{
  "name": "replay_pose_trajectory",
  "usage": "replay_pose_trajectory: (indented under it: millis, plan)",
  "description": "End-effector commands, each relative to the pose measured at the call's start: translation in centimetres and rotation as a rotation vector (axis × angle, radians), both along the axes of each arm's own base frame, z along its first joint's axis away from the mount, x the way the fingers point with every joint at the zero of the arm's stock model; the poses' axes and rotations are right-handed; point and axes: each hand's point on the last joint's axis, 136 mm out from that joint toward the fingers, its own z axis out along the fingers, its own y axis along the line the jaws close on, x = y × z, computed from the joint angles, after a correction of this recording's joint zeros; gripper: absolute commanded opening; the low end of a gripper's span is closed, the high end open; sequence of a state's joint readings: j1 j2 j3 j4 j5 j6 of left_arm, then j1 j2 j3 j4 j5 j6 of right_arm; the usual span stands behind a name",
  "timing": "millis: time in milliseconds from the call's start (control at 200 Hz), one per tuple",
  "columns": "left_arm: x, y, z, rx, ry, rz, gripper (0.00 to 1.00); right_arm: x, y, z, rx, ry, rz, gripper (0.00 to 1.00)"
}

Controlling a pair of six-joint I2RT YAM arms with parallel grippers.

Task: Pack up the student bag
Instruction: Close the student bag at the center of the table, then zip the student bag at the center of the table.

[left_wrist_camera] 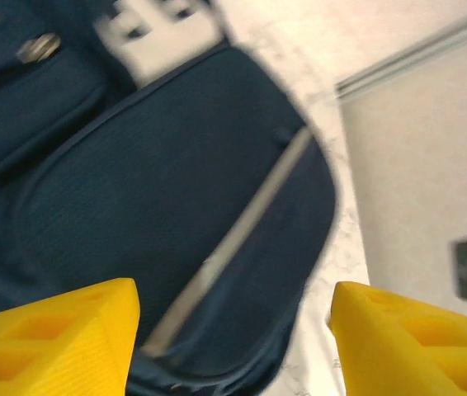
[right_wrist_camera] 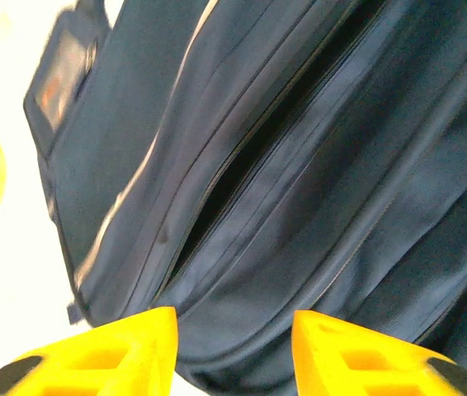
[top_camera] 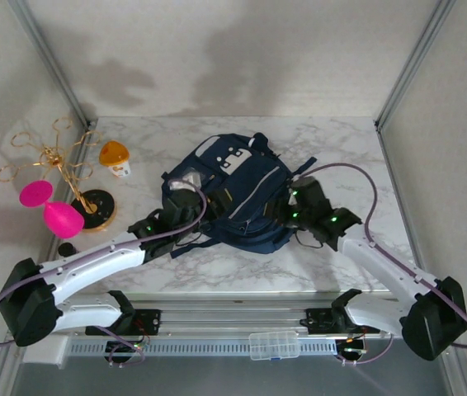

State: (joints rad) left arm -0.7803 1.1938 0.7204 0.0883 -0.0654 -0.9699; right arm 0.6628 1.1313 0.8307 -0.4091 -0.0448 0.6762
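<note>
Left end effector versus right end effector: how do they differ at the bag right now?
The left end effector stands wider open than the right end effector. The left one sits at the left side of the student bag, the right one at its right side. Both are open, yellow-fingered and gripping nothing.

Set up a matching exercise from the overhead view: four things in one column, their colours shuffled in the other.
Things
1. student bag
2. wire stand
3. small jar's lid
4. compartment box at the near edge

Colours
A. orange
B. see-through
C. navy blue
D. gold

Pairs: 1-C, 2-D, 3-A, 4-B
</note>
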Motion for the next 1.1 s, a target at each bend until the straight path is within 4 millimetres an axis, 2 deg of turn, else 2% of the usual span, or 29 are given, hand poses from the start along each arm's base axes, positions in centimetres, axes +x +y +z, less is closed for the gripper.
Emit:
replay_pose_trajectory:
  millis: [0,175,345,486,661,796,981,1091]
  plan:
    - [0.1,0.9,-1.3,-0.193,0.081,0.110,0.63,-1.1,0.7,-0.6,-0.150,-0.021,-0.007,0.43]
    - [0.7,0.4,-2.2,-0.269,0.111,0.138,0.65,-2.5,4.2,-1.7,-0.295,-0.047,0.079,0.47]
    - [1.6,0.3,-3.0,-0.279,0.138,0.186,0.59,-2.7,6.0,-3.0,-0.327,-0.034,0.111,0.44]
    - [2.0,1.5,-3.9,-0.254,0.141,0.261,0.50,-2.0,5.5,-4.3,-0.393,-0.039,0.077,0.41]
    - [2.7,1.9,-4.8,-0.234,0.143,0.284,0.41,-1.0,6.4,-5.0,-0.405,-0.052,0.061,0.40]
    - [2.9,2.1,-5.4,-0.221,0.148,0.306,0.35,-0.4,6.8,-5.6,-0.407,-0.057,0.043,0.32]
    - [3.7,3.1,-6.7,-0.184,0.160,0.348,0.21,0.3,5.7,-5.4,-0.411,-0.086,0.003,0.20]
    - [4.0,3.8,-7.4,-0.147,0.167,0.374,0.19,0.6,4.9,-5.3,-0.436,-0.096,-0.009,0.17]
